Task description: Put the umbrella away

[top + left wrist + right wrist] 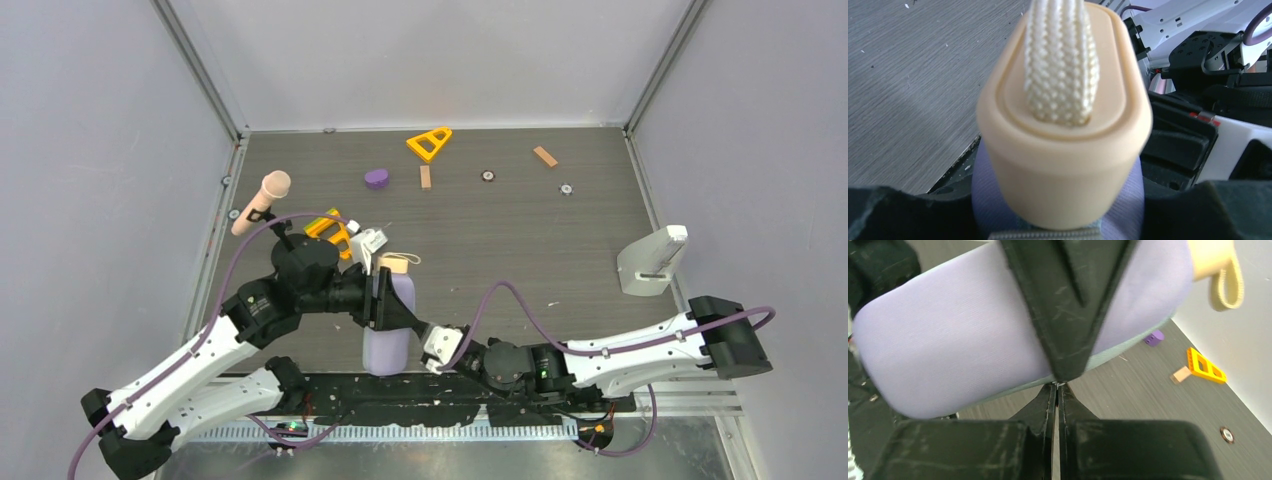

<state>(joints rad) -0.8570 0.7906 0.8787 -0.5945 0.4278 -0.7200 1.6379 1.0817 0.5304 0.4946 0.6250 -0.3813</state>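
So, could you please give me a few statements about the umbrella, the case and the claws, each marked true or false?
1. The umbrella's tan handle sticks out of the lavender case. True.
2. The left claw grips the lavender case. True.
3. The right claw is wide open. False: it is shut.
4. The microphone is on the right side. False: it is on the left.
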